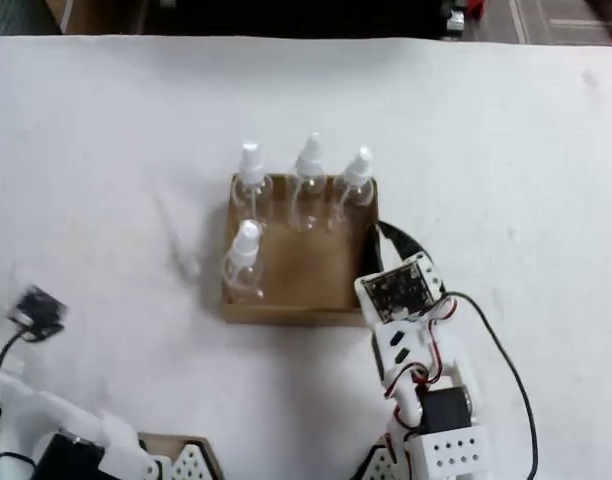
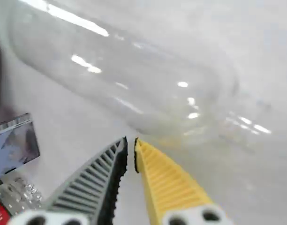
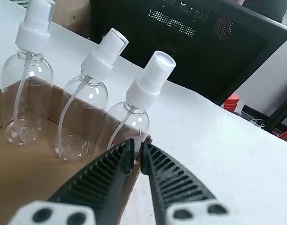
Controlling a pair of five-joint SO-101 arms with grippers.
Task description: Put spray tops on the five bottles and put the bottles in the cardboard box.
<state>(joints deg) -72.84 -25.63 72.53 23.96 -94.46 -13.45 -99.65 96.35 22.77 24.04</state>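
White table (image 1: 506, 150) spreads under both arms, and a dark cabinet (image 3: 190, 42) stands beyond its far edge.

The right gripper (image 3: 137, 147) has its black jaws pressed almost together. Only a thin slit shows at the tips and nothing is between them. The tips hang over the rim of the box (image 3: 31, 187), at the wall on that arm's side. Just past the tips, three bottles stand upright in a row inside the box. The nearest bottle (image 3: 129, 124) is almost in line with the slit, the middle one (image 3: 82, 117) stands beside it, and the last one (image 3: 28, 101) is farthest off to the side. Each wears a white spray top (image 3: 150, 77), and thin tubes run down inside the clear bodies. A fourth bottle (image 1: 243, 265), also capped, stands across the box from these jaws, against the opposite wall.

The left gripper (image 2: 130, 143) has one grey finger and one yellow finger. They are closed to a narrow gap and hold nothing. Just ahead of its tips a clear loose bottle (image 2: 134, 79) lies on its side on the table, crosswise to the jaws and apart from them. Its ends are too blurred to make out. Off to the grey finger's side sits a small shiny card (image 2: 14, 145).
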